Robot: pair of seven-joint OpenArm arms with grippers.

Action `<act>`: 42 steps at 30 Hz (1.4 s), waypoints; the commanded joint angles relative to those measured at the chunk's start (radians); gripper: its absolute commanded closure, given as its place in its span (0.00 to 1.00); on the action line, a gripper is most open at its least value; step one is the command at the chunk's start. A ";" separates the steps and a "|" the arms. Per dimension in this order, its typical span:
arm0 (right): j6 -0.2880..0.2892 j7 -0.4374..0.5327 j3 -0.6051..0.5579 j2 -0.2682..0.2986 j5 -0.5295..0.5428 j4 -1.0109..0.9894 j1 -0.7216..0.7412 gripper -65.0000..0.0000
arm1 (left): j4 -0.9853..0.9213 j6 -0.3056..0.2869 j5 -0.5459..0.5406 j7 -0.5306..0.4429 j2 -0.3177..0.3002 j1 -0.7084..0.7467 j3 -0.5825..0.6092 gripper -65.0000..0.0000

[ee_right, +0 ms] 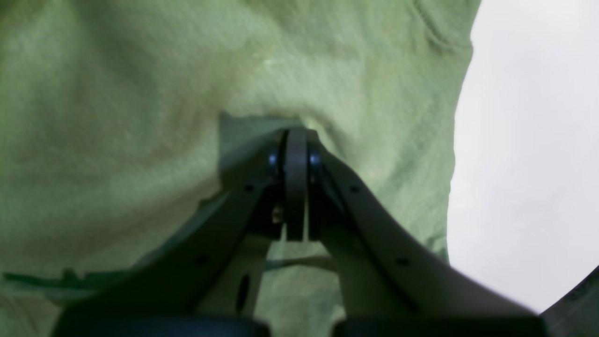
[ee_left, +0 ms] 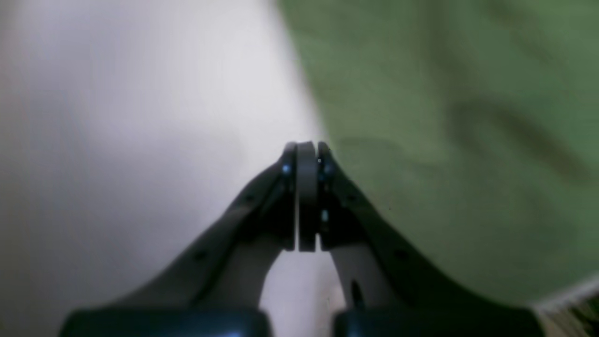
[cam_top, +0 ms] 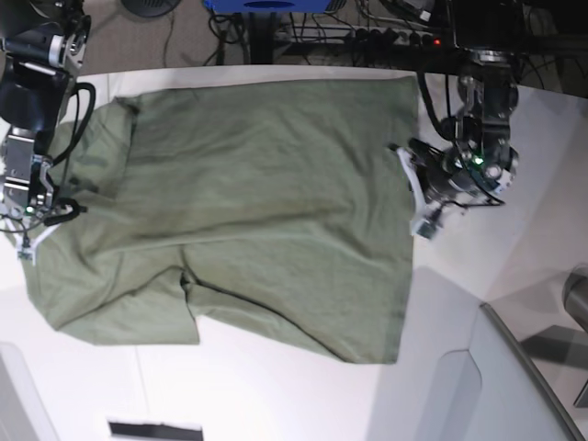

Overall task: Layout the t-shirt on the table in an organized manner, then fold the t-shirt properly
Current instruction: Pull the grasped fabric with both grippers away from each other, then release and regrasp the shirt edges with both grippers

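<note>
Cables [cam_top: 367, 37] and a blue stand [cam_top: 266, 7] crowd the floor beyond the table [cam_top: 276, 395]. The shirt [cam_top: 257, 202] lies spread flat, sleeves at one end. Right gripper [ee_right: 296, 135] — jaws together — presses into cloth; left gripper [ee_left: 306, 147], also closed, sits at the hem edge. Left wrist view is blurred.

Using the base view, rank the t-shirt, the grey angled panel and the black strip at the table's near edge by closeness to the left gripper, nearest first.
1. The t-shirt: its edge lies right beside the left gripper, on the base view's right.
2. The grey angled panel: lower right corner, below the gripper.
3. The black strip: bottom left, across the shirt.
</note>
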 commanded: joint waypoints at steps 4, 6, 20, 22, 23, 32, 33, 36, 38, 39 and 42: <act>0.022 -0.053 -0.002 -0.006 0.022 -0.010 -0.009 1.00 | -0.047 0.007 -0.055 -0.023 -0.012 0.007 -0.006 1.00; 0.022 -0.053 -0.002 -0.006 0.022 -0.010 -0.009 1.00 | -0.074 0.007 -0.063 -0.042 -0.012 0.008 -0.006 1.00; 0.022 -0.029 0.006 -0.006 0.024 -0.014 -0.002 1.00 | -0.284 0.007 -0.054 -0.178 -0.028 -0.067 -0.006 1.00; 0.022 -0.001 0.004 -0.006 0.022 -0.014 0.004 1.00 | -0.318 0.007 -0.054 -0.184 -0.029 -0.096 -0.006 1.00; 0.022 0.004 0.006 -0.006 0.022 -0.016 0.016 1.00 | -0.335 0.007 -0.054 -0.184 -0.032 -0.113 -0.006 1.00; 0.022 0.113 0.003 -0.002 0.022 -0.249 0.154 1.00 | -0.475 0.007 -0.054 -0.186 -0.032 -0.280 -0.004 1.00; 0.022 0.126 0.003 0.000 0.022 -0.284 0.179 1.00 | -0.491 0.007 -0.054 -0.186 -0.029 -0.300 -0.004 1.00; 0.021 0.152 0.004 0.003 0.022 -0.361 0.240 1.00 | -0.545 0.012 -0.054 -0.214 -0.028 -0.358 0.051 1.00; 0.019 0.160 0.004 0.003 0.022 -0.387 0.269 1.00 | -0.594 0.014 -0.054 -0.270 -0.028 -0.386 0.102 1.00; 0.009 0.163 0.001 0.003 0.022 -0.401 0.284 1.00 | -0.630 0.014 -0.054 -0.289 -0.028 -0.409 0.122 1.00; -0.043 0.186 -0.003 0.003 0.022 -0.433 0.318 1.00 | -0.749 0.014 -0.055 -0.330 -0.011 -0.483 0.148 1.00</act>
